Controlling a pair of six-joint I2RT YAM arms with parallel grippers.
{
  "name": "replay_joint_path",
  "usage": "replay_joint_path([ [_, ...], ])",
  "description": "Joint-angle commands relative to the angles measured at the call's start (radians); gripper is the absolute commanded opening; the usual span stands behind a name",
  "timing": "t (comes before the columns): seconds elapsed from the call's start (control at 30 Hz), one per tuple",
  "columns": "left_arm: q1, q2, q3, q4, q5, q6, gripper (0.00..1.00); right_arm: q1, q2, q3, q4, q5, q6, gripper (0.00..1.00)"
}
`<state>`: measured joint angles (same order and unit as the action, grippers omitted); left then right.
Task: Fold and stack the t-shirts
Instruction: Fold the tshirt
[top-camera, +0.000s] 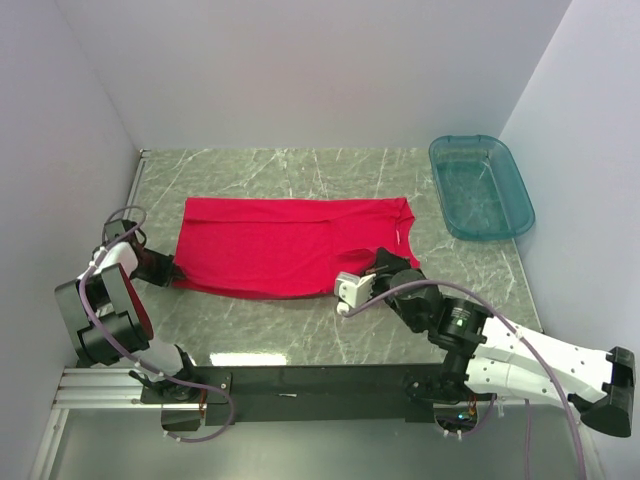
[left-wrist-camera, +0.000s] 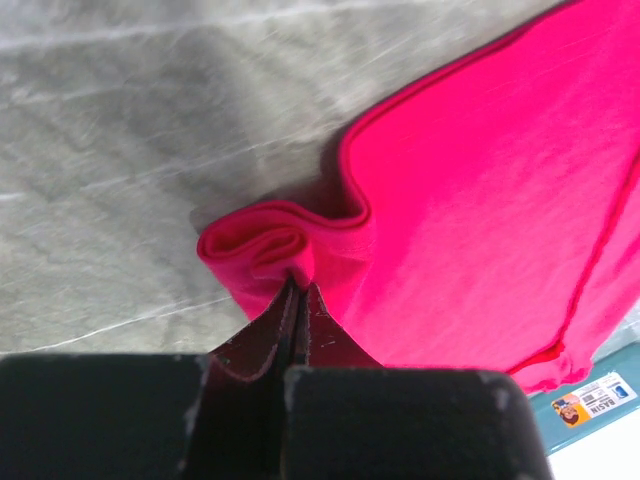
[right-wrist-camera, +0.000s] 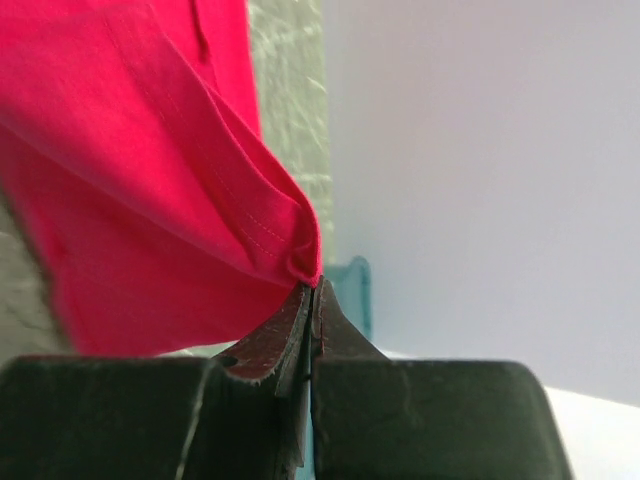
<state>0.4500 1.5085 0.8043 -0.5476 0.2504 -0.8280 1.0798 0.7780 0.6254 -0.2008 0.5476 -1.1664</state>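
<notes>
The left gripper (left-wrist-camera: 297, 290) is closed tight on the bunched near-left corner of the red t-shirt (top-camera: 280, 245), which lies across mid-table. The right gripper (right-wrist-camera: 313, 285) nips a lifted fold at the near-right edge, its tips hidden from above. A teal tub (top-camera: 480, 190) sits far right.

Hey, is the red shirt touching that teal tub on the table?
No, the red t-shirt lies apart from the teal tub, with a strip of bare table between them.
</notes>
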Motion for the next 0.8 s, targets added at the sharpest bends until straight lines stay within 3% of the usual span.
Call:
replay_joint_path([
  [0.0,0.0,0.01,0.049,-0.009,0.006,0.001,0.0,0.021,-0.005,0.127,-0.118,-0.121,0.105,0.0],
  [0.13,0.001,0.022,0.068,-0.018,0.001,0.0,0.0,0.087,0.038,0.203,-0.251,-0.241,0.122,0.0],
  [0.23,0.0,0.027,0.081,-0.025,-0.002,-0.006,0.0,0.134,0.072,0.292,-0.403,-0.436,0.114,0.0],
  [0.3,0.0,0.03,0.088,-0.028,-0.007,-0.008,0.0,0.153,0.087,0.336,-0.535,-0.611,0.062,0.0],
  [0.4,0.001,0.032,0.093,-0.032,-0.007,-0.01,0.0,0.167,0.075,0.301,-0.638,-0.713,-0.024,0.0],
  [0.53,0.0,0.029,0.084,-0.034,-0.01,-0.008,0.0,0.148,0.001,0.179,-0.621,-0.646,-0.039,0.0],
  [0.77,0.0,0.039,0.093,-0.037,0.0,-0.013,0.0,-0.019,-0.169,0.01,-0.485,-0.575,0.037,0.0],
])
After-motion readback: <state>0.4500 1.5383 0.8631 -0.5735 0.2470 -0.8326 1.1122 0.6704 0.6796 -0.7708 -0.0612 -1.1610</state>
